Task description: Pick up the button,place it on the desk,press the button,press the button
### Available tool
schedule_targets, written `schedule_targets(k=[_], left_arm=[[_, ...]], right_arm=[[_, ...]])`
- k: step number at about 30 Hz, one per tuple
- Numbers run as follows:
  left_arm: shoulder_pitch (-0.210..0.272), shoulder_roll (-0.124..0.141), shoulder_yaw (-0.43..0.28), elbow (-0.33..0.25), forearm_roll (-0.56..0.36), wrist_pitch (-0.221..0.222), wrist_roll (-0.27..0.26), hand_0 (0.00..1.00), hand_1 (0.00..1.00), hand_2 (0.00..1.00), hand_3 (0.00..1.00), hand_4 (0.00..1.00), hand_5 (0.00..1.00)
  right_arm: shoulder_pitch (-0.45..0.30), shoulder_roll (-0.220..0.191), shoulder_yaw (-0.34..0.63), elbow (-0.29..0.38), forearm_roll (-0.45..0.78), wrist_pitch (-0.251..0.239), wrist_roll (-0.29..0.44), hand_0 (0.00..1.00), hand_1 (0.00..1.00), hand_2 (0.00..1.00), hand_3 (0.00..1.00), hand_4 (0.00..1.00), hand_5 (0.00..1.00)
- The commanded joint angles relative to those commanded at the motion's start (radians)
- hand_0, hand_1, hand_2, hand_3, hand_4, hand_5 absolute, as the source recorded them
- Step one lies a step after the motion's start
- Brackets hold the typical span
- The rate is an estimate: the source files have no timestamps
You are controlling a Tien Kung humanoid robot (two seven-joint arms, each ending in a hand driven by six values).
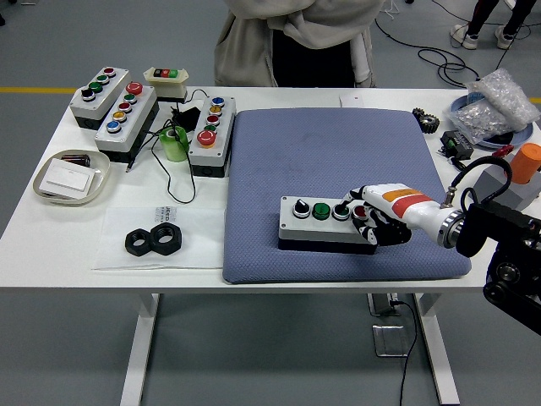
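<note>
A grey button box (325, 225) lies on the blue mat (338, 152), toward its front. Its top carries a black knob, a green button (321, 211), another green one, and a red button (359, 211) at the right end. My right hand (369, 218), white with black fingers, comes in from the right and sits over that right end. One fingertip rests on or just above the second green button. The other fingers (385, 230) are curled beside the box's end and hold nothing. My left arm is out of view.
Three more button boxes (125, 117) (211, 128) (103, 90) stand at the back left, with a green tape roll (175, 144), cables, a dish (72, 178) and two black nuts (154, 241). Bagged parts (494, 106) and an orange-topped device (526, 161) sit at the right. A person stands at the far edge.
</note>
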Motion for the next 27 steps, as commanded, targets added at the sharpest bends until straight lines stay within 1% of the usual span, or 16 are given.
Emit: schedule_targets(k=[2,3,6,7,8,12,13,14,15,16,17,19,20,25,26,27], left_arm=[[0.001,0.000,-0.001,0.000,0.003,0.000,0.001,0.763,0.795,0.871,0.791,0.562,0.998],[0.001,0.000,-0.002,0.000,0.004,0.000,0.001,0.763,0.795,0.871,0.791,0.562,0.998],[0.003,0.001,-0.003,0.000,0.007,-0.001,0.002,0.763,0.795,0.871,0.791,0.562,0.998],[0.003,0.001,-0.003,0.000,0.007,-0.001,0.002,0.763,0.795,0.871,0.791,0.562,0.998],[0.004,0.001,-0.004,0.000,0.008,-0.001,0.002,0.763,0.795,0.871,0.790,0.562,0.998],[0.005,0.001,-0.003,0.000,0.008,0.000,0.001,0.763,0.795,0.871,0.790,0.562,0.998],[0.004,0.001,-0.001,0.000,0.006,-0.001,0.000,0.763,0.795,0.871,0.790,0.562,0.998],[0.004,0.001,0.000,0.000,0.005,-0.001,0.000,0.763,0.795,0.871,0.790,0.560,0.998],[0.004,0.001,0.001,0.000,0.003,0.000,-0.001,0.763,0.795,0.871,0.790,0.560,0.998],[0.003,0.001,0.001,0.000,0.002,0.000,-0.001,0.763,0.795,0.871,0.790,0.560,0.998],[0.002,0.001,0.003,0.000,0.000,0.000,-0.002,0.763,0.795,0.871,0.790,0.560,0.998],[0.001,0.001,0.004,-0.001,-0.002,0.000,-0.003,0.763,0.795,0.871,0.790,0.560,0.998],[0.000,0.001,0.004,-0.001,-0.002,0.000,-0.003,0.763,0.795,0.871,0.790,0.560,0.998],[-0.001,0.001,0.004,0.000,-0.004,0.000,-0.003,0.763,0.795,0.871,0.790,0.560,0.998],[-0.001,0.001,0.004,0.000,-0.003,-0.001,-0.002,0.763,0.795,0.871,0.790,0.561,0.998],[-0.001,0.001,0.004,0.000,-0.003,-0.001,-0.002,0.763,0.795,0.871,0.790,0.561,0.998]], right_arm=[[-0.006,-0.006,0.038,0.023,0.006,-0.023,0.010,0.051,0.002,0.087,0.677,0.465,0.002],[-0.007,-0.007,0.045,0.027,0.007,-0.027,0.011,0.051,0.002,0.087,0.677,0.465,0.002],[-0.016,-0.011,0.089,0.047,0.032,-0.073,0.020,0.051,0.002,0.087,0.677,0.465,0.002],[-0.017,-0.011,0.093,0.048,0.035,-0.078,0.021,0.051,0.002,0.087,0.677,0.465,0.002],[-0.020,-0.012,0.108,0.051,0.053,-0.098,0.018,0.221,0.037,0.202,0.786,0.694,0.002],[-0.035,-0.010,0.156,0.040,0.141,-0.161,0.015,0.221,0.037,0.202,0.786,0.694,0.002],[-0.044,-0.009,0.176,0.032,0.175,-0.191,0.029,0.221,0.037,0.202,0.786,0.694,0.002],[-0.050,-0.007,0.189,0.026,0.221,-0.217,0.039,0.745,0.596,0.644,0.965,0.613,0.038],[-0.058,-0.002,0.212,0.017,0.260,-0.248,0.058,0.745,0.596,0.644,0.965,0.613,0.038],[-0.060,-0.001,0.218,0.015,0.299,-0.261,0.064,0.745,0.596,0.644,0.965,0.613,0.038],[-0.071,0.005,0.246,0.004,0.344,-0.290,0.095,0.745,0.596,0.644,0.965,0.613,0.038],[-0.082,0.009,0.277,-0.006,0.428,-0.321,0.135,0.745,0.596,0.644,0.965,0.613,0.038],[-0.089,0.011,0.294,-0.012,0.467,-0.334,0.158,0.915,0.797,0.863,0.958,0.629,0.138],[-0.108,0.015,0.358,-0.050,0.682,-0.399,0.250,0.915,0.797,0.863,0.958,0.629,0.138],[-0.111,0.016,0.369,-0.064,0.727,-0.409,0.261,0.918,0.823,0.899,0.915,0.633,0.198],[-0.113,0.017,0.375,-0.071,0.760,-0.414,0.266,0.918,0.823,0.899,0.915,0.633,0.198]])
